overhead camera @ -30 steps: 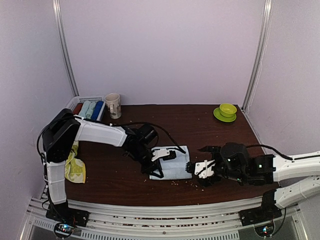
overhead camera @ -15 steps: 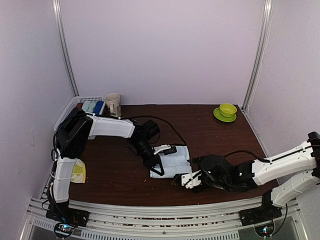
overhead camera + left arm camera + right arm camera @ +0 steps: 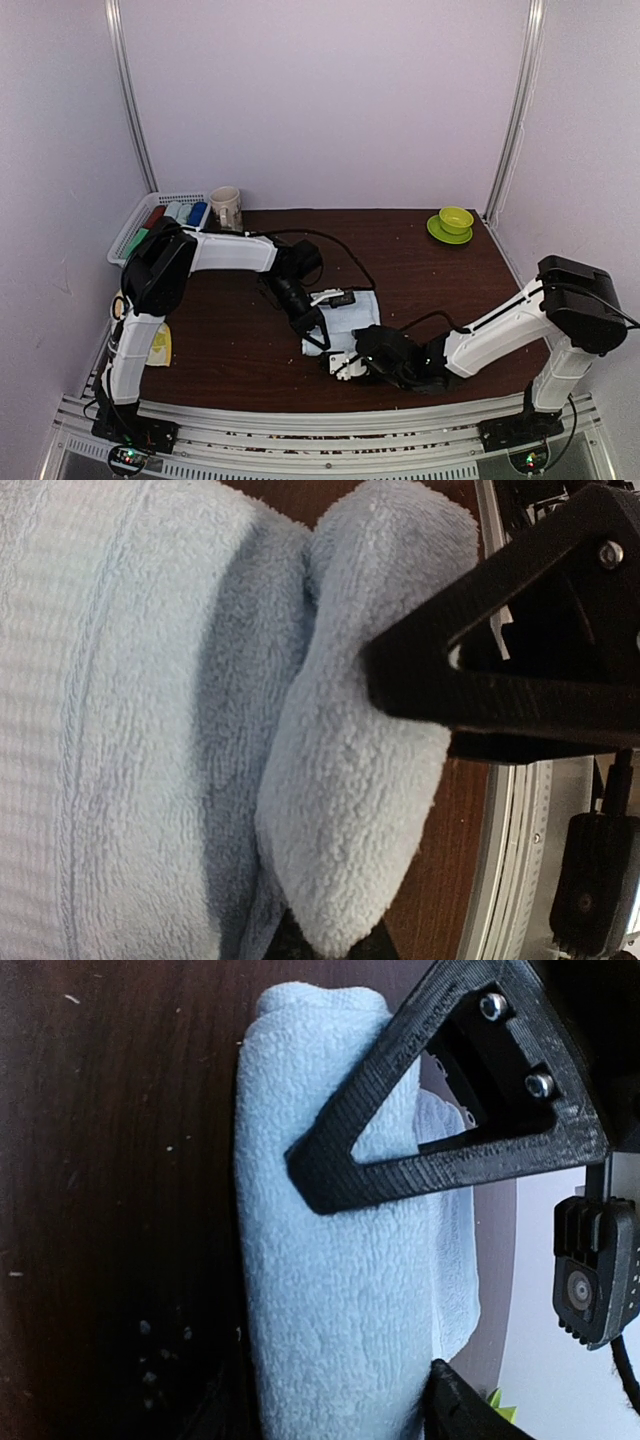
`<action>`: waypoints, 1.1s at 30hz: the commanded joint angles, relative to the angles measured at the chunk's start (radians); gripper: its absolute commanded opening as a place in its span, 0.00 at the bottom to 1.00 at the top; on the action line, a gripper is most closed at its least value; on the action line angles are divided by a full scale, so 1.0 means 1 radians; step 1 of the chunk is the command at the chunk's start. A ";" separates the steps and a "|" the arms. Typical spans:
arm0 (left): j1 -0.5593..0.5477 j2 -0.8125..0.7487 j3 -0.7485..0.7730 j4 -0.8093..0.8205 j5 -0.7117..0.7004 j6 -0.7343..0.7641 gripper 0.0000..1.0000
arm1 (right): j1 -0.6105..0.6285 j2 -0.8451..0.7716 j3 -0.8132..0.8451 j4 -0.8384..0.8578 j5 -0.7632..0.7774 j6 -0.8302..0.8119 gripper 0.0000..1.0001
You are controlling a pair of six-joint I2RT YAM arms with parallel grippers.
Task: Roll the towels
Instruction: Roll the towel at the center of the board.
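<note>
The pale blue-white towel (image 3: 352, 312) lies partly rolled on the brown table (image 3: 430, 270), near its front middle. My left gripper (image 3: 318, 336) is at the towel's near left corner. In the left wrist view this gripper (image 3: 350, 810) is shut on a thick fold of the towel (image 3: 150, 710). My right gripper (image 3: 345, 363) is at the towel's near edge. In the right wrist view this gripper (image 3: 340, 1290) closes around the rolled part of the towel (image 3: 320, 1300). The yellow-green towel (image 3: 157, 345) lies crumpled at the table's left edge, behind the left arm.
A white slatted basket (image 3: 130, 225) with several rolled cloths stands at the back left, a mug (image 3: 226, 208) beside it. A green cup on a saucer (image 3: 455, 222) sits at the back right. Crumbs lie along the table's front edge.
My right arm has swung left along the front edge and its gripper has reached the towel's near edge. My left gripper has shifted slightly right and nearer, staying on the towel.
</note>
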 commanded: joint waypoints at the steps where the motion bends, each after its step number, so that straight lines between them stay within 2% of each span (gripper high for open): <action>1: 0.014 0.071 -0.021 0.003 -0.107 0.029 0.00 | 0.006 0.066 0.026 0.039 0.065 0.017 0.54; 6: 0.016 0.064 -0.028 -0.013 -0.098 0.069 0.00 | 0.004 0.089 0.036 -0.002 0.042 0.062 0.11; 8: 0.019 0.043 -0.033 -0.010 -0.093 0.084 0.00 | 0.000 0.083 0.043 -0.037 0.010 0.077 0.00; 9: 0.019 0.026 -0.042 0.004 -0.100 0.080 0.00 | -0.002 0.077 0.047 -0.054 -0.005 0.085 0.00; 13: 0.024 -0.081 -0.104 0.083 -0.139 0.062 0.14 | -0.016 0.046 0.074 -0.155 -0.087 0.117 0.00; 15: 0.026 -0.139 -0.140 0.140 -0.199 0.020 0.26 | -0.027 0.030 0.097 -0.232 -0.155 0.134 0.00; 18: 0.026 -0.226 -0.198 0.231 -0.320 -0.046 0.33 | -0.044 0.013 0.134 -0.309 -0.219 0.154 0.00; 20: 0.026 -0.310 -0.265 0.314 -0.403 -0.083 0.43 | -0.054 0.008 0.150 -0.355 -0.250 0.164 0.00; 28: 0.019 -0.676 -0.572 0.689 -0.653 -0.164 0.67 | -0.121 0.013 0.211 -0.489 -0.422 0.205 0.00; 33: -0.042 -0.847 -0.794 0.958 -0.857 -0.141 0.97 | -0.181 0.065 0.318 -0.633 -0.571 0.227 0.00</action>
